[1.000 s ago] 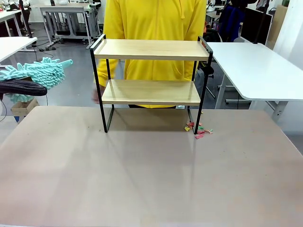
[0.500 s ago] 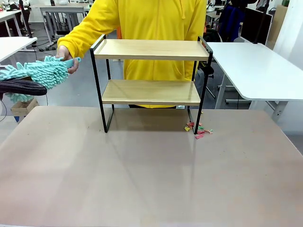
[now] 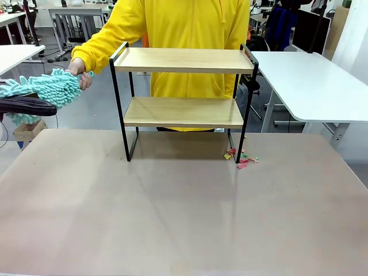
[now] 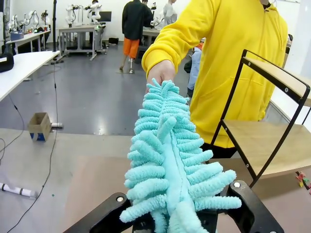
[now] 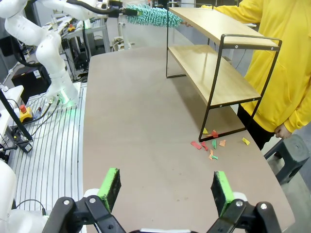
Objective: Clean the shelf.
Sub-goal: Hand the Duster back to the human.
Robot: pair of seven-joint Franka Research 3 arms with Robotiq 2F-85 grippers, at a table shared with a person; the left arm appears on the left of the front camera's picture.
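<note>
At the left, the left gripper was clamped on the fluffy end of a teal duster while the person's hand held its handle. In the middle the shelf stood at the table's far edge, apparently not yet wiped. Coloured scraps lay by its right foot, and the right gripper hung wide open and empty.

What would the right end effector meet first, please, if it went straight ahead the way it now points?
Probably the bare table; the paper scraps lie slightly aside, though depth is unclear.
</note>
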